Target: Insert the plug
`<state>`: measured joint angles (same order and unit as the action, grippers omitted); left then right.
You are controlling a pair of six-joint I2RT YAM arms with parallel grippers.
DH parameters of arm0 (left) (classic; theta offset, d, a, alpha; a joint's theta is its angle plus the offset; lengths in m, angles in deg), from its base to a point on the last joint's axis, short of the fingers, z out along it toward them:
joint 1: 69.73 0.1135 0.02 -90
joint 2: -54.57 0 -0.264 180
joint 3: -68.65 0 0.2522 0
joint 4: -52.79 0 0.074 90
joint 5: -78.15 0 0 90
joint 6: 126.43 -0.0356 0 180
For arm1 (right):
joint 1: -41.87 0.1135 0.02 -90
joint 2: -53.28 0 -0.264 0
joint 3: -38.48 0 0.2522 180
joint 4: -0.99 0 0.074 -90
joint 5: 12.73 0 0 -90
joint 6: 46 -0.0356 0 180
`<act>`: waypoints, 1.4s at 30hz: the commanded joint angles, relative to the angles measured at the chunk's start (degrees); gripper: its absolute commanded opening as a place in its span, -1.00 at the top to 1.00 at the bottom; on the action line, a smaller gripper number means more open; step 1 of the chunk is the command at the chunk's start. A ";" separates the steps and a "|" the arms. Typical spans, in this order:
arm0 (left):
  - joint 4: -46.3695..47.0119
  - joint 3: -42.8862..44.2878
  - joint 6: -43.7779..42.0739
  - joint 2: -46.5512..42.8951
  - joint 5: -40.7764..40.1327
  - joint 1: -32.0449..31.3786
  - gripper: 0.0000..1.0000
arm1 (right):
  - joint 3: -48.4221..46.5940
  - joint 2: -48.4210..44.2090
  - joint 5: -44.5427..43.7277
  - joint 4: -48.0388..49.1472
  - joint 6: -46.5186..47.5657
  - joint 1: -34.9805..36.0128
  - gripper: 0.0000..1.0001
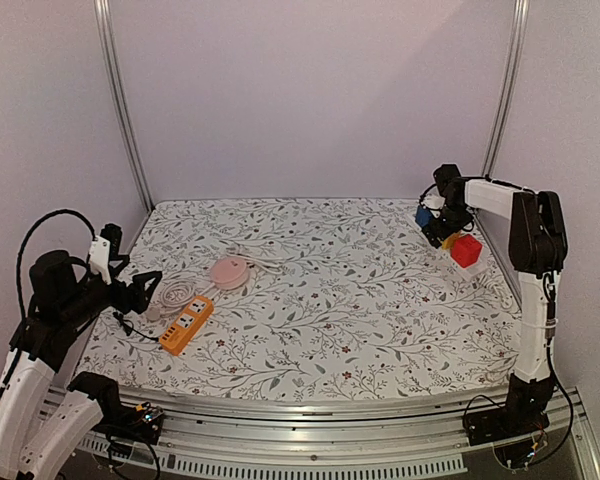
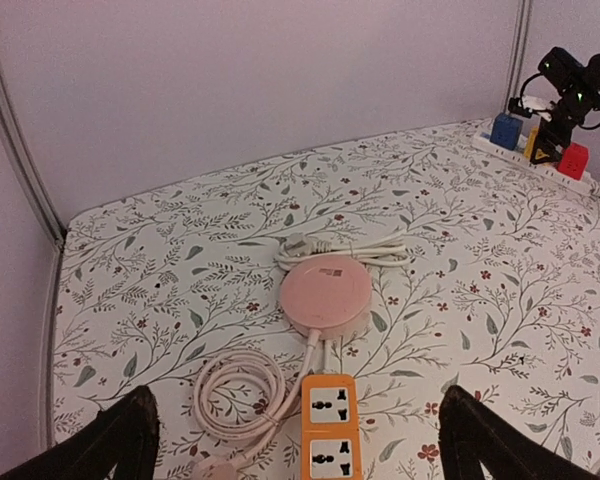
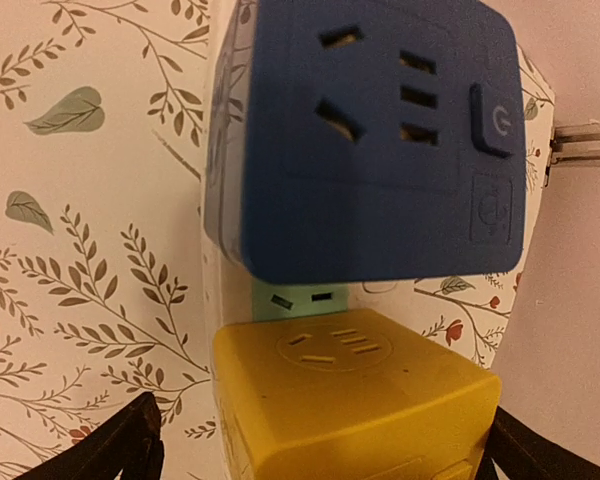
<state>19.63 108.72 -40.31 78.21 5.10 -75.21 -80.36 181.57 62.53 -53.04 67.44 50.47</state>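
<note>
Top view: the flower-printed counter [image 1: 360, 300] carries a flat orange plastic power strip [image 1: 186, 325] at 8 o'clock. A coil of white cable [image 1: 175, 295] lies just beside it, and a round pink plastic socket hub [image 1: 228, 271] lies near, trailing a white cord [image 1: 265, 262] toward 8 o'clock. The left gripper [image 1: 152, 283] hovers at the strip's 10 o'clock. At the counter's 2 o'clock the right gripper [image 1: 442, 232] hangs over a long white power strip [image 1: 477, 270] that holds blue [image 1: 423, 215], yellow [image 1: 448, 241] and red [image 1: 467, 250] cube adapters.

Left wrist view: the dark fingers [image 2: 110, 445] sit at the lower corners, jaws spread wide and holding nothing. The white plug [image 2: 295, 243] lies loose on the counter at the hub's 12 o'clock, in no socket.

Right wrist view: the jaws stand apart on either side of the yellow cube; whether they touch it I cannot tell.
</note>
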 commanded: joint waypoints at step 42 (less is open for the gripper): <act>-40.27 40.37 -9.99 84.76 -17.43 -16.32 -0.40 | 22.09 -38.51 8.04 2.35 -22.71 20.31 -0.98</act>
<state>-23.87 149.70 -50.56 162.73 -12.46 -91.47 -59.55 145.27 72.41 -50.59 46.27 70.50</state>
